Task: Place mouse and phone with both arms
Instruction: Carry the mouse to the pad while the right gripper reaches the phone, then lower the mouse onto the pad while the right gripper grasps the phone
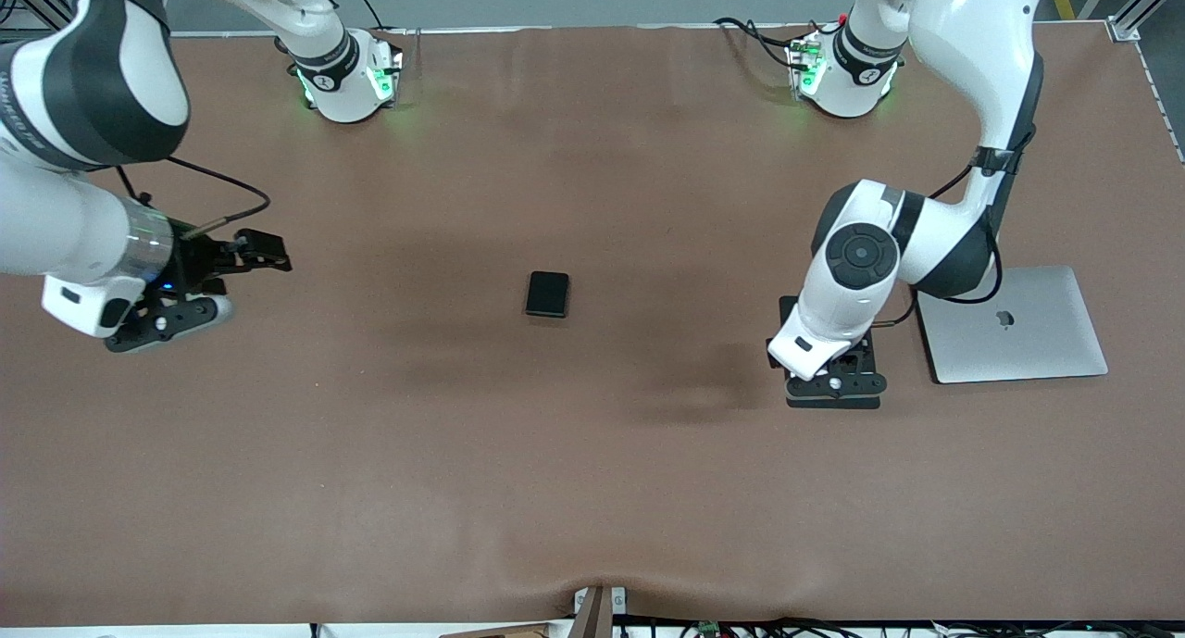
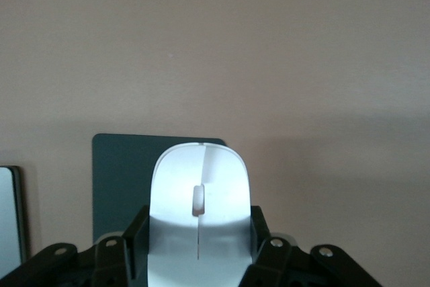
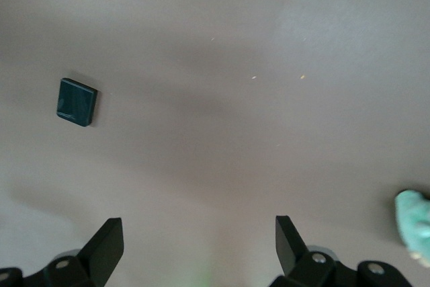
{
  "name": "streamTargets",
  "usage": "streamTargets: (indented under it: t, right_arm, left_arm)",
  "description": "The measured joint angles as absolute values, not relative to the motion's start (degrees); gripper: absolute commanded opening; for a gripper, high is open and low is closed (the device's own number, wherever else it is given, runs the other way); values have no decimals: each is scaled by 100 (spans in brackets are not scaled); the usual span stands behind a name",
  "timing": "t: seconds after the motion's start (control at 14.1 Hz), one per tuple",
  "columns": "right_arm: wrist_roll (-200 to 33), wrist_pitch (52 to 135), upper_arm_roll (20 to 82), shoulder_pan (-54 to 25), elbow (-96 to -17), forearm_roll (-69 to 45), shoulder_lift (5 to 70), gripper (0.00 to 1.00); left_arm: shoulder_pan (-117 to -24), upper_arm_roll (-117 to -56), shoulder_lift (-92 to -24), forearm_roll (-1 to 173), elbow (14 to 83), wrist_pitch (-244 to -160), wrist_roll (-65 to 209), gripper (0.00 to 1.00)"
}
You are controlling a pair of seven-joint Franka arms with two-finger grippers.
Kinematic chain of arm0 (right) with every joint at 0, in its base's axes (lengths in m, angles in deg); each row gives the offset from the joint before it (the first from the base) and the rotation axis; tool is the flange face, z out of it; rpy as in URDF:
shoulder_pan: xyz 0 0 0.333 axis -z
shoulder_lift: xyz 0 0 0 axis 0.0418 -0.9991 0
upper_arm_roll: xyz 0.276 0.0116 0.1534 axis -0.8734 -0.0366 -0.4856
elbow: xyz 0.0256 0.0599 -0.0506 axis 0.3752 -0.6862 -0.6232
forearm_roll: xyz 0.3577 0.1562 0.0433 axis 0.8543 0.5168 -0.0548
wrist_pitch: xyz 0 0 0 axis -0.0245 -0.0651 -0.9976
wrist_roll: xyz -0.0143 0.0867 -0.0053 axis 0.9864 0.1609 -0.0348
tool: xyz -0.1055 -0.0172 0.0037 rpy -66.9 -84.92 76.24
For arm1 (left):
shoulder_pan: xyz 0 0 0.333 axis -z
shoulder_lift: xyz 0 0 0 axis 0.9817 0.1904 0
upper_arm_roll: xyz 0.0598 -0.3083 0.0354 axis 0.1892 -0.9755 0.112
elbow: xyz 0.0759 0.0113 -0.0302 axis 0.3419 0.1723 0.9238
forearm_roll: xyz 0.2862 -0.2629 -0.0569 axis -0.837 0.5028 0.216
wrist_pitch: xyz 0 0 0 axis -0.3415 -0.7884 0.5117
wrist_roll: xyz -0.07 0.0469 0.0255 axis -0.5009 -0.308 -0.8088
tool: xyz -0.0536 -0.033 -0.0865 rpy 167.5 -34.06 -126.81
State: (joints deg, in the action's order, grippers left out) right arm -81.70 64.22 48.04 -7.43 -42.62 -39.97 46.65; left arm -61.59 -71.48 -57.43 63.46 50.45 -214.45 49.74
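Toward the left arm's end of the worktop [image 1: 592,490], the left pincer [image 1: 833,379] is hanging low over a black mouse pad [image 2: 124,179], clamping the white mouse [image 2: 199,216] by its flanks. Risk, as I judge it: the glossy shell is sitting between narrow fingers [image 2: 138,236], so it may slip or twist on release and land half off the pad, or bump the closed laptop [image 1: 1014,323] just beside the pad.

Mid-worktop, the phone [image 1: 547,293] is lying flat, untouched, well apart from both arms.

Over the right arm's end, the right pincer [image 1: 199,291] is waiting with fingers spread wide, holding nothing. A long reach to the phone may end in a skewed grasp.
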Motion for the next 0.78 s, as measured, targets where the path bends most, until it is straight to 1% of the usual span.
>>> streamTargets:
  t: [0.14,0.43,0.78]
  right_arm:
    - [-8620,6425,4803,-903,-4325,-3942,4661,100]
    - [-8986,6547,4800,-1156,-4501,-3904,4646,100]
    - [-9620,7053,4793,-1599,-4891,-3853,4570,100]
  left_arm:
    - [-6383,-7149,-5721,6582,5067,-21472,4995,0]
    - [-6936,-7147,-5641,7674,5070,-21542,5740,0]
    - [-7247,-7152,-5615,7934,5124,-21533,6214,0]
